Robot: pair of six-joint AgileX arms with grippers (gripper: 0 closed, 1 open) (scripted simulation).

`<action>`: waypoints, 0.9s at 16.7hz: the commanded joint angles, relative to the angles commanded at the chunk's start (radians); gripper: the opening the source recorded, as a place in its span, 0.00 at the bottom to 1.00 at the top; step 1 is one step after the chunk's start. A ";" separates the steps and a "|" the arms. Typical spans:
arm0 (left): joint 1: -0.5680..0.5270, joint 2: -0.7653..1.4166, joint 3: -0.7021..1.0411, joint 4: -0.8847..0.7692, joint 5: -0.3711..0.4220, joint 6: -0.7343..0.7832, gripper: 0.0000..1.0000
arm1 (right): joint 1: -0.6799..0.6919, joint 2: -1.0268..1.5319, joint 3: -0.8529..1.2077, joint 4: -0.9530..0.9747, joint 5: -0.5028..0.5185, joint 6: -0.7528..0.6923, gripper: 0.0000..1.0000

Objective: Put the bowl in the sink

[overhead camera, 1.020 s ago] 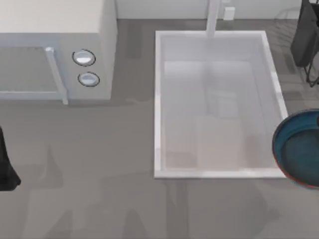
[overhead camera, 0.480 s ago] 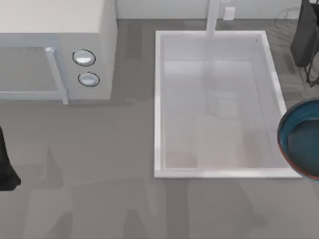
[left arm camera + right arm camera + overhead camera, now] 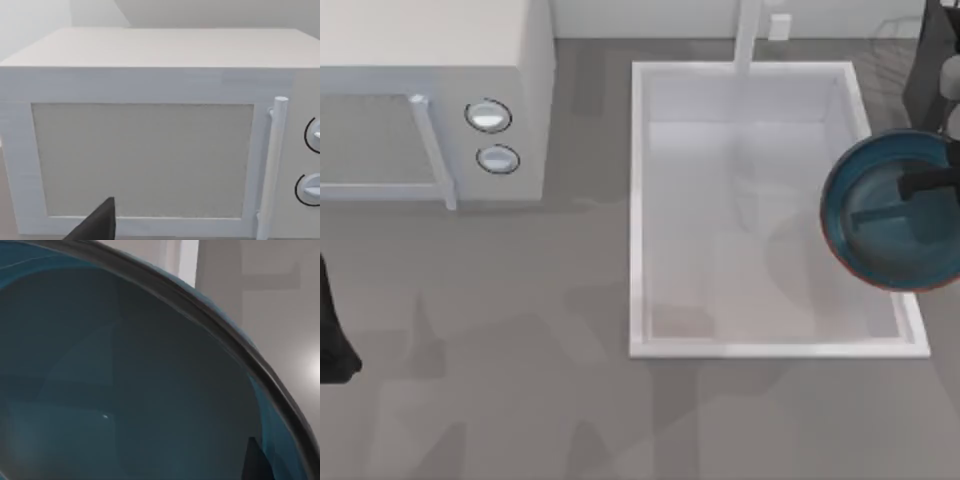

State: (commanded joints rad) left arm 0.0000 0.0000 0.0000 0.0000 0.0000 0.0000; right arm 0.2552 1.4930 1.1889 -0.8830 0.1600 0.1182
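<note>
Held the bowl [image 3: 890, 212] level by its right rim in the right hand [image 3: 932, 182], fingers clamped on it, partly over the sink [image 3: 638, 210] and its right rim, for lowering inside; left arm parked by the microwave [image 3: 430, 100].

At the top view's left you have a white microwave [image 3: 430, 95] standing on the grey table [image 3: 520, 400], with two round knobs [image 3: 488, 116] one above the other on its front and a vertical white door handle [image 3: 432, 150] just beside them. In the left wrist view you face its door [image 3: 142, 160] head-on, handle between window and knobs.
</note>
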 joint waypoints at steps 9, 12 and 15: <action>0.000 0.000 0.000 0.000 0.000 0.000 1.00 | 0.217 0.134 -0.255 0.948 0.277 -0.052 0.00; 0.000 0.000 0.000 0.000 0.000 0.000 1.00 | 0.284 0.144 -0.345 1.274 0.364 -0.070 0.00; 0.000 0.000 0.000 0.000 0.000 0.000 1.00 | 0.339 0.137 -0.413 1.532 0.438 -0.085 0.00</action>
State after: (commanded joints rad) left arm 0.0000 0.0000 0.0000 0.0000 0.0000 0.0000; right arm 0.5938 1.6304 0.7759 0.6488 0.5981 0.0337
